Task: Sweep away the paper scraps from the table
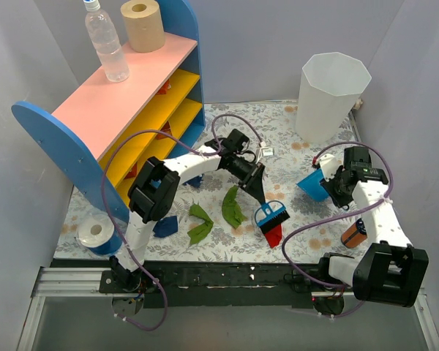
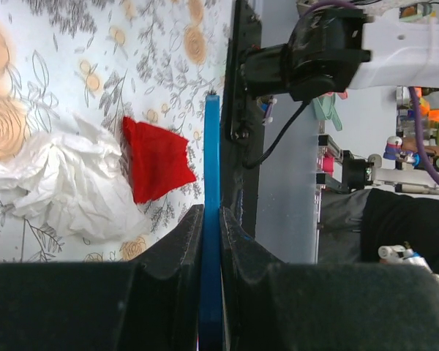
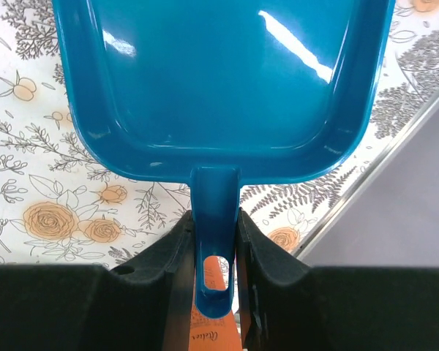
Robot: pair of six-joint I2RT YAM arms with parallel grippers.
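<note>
In the middle of the table (image 1: 287, 126) with the white flowery cloth, the small blue hand brush (image 1: 272, 216) points its bristles down, right beside a crumpled red paper scrap (image 1: 273, 235). I think it is there so it can push that scrap along. The left gripper (image 2: 211, 219) is nearly closed. Its two black fingers squeeze the thin blue handle so the brush cannot slip. A crumpled white paper scrap (image 2: 58, 183) lies touching the red one. The green paper scraps (image 1: 233, 207) and the dark blue paper scraps (image 1: 164, 225) lie further left on the cloth, not swept yet. On the right, the right gripper (image 3: 214, 223) pinches the handle of the shiny blue plastic dustpan (image 3: 223, 80). It holds the pan near the brush, probably to catch the scraps.
</note>
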